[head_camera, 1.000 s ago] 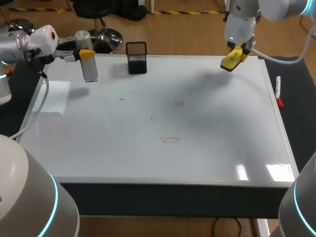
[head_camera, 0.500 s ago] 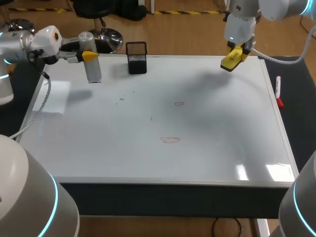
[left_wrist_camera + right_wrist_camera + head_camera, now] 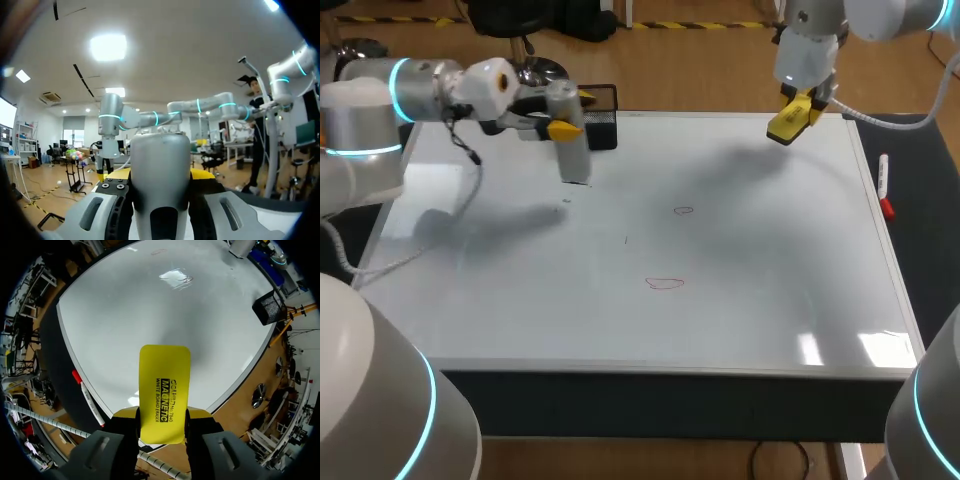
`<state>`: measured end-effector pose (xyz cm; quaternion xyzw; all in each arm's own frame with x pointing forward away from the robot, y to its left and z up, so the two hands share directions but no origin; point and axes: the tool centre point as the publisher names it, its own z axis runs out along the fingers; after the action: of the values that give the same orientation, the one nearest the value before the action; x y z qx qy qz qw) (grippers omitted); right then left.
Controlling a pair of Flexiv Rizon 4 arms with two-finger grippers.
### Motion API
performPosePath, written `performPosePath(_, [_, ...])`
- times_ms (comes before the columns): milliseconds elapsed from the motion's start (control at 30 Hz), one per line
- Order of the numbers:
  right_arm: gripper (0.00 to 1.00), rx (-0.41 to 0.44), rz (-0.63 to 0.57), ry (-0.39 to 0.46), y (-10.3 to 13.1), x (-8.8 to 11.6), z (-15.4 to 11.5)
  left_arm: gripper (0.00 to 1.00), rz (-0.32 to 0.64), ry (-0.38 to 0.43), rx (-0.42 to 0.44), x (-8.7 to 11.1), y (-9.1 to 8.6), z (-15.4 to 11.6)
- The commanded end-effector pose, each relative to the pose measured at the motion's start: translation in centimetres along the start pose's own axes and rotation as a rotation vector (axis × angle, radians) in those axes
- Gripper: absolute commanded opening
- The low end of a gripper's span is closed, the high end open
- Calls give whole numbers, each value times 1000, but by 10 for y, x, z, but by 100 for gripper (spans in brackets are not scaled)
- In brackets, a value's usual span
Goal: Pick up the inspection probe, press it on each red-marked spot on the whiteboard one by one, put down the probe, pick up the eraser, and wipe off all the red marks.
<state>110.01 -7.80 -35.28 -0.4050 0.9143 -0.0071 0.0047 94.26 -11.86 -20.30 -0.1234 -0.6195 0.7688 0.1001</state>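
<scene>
Just beside the mesh cup (image 3: pixel 597 117), the left jaws pinch the probe (image 3: pixel 572 145) upright; the nearest red mark (image 3: pixel 683 211) lies right of the cup, toward me; right jaws pinch the eraser (image 3: pixel 790 119).

The probe (image 3: pixel 572 150) is silver-grey. The eraser (image 3: pixel 164 390) is bright yellow with black print, like the yellow tips of my jaws. The whiteboard (image 3: pixel 750 260) is white with two thin red marks (image 3: pixel 665 283). The mesh cup (image 3: pixel 604 128) is black. The marker (image 3: pixel 884 178) is white with a red cap. My arms (image 3: pixel 365 100) are silver with cyan rings.
</scene>
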Motion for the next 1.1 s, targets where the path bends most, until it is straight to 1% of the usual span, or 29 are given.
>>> performPosePath(33, [0, 0, -2, 3, -1, 0, -1, 0, -8, 85, 11, -15, 11, 34])
performPosePath(367, [0, 0, -2, 3, -1, 0, -1, 0, -51, 221, 14, -23, 31, 99])
performPosePath(633, [0, 0, -2, 3, -1, 0, -1, 0, -91, 299, 17, -24, 52, 137])
performPosePath(833, [0, 0, -2, 3, -1, 0, -1, 0, -101, 336, 15, -26, 63, 153])
performPosePath(1100, [0, 0, -2, 3, -1, 0, -1, 0, -102, 353, 9, -33, 75, 160])
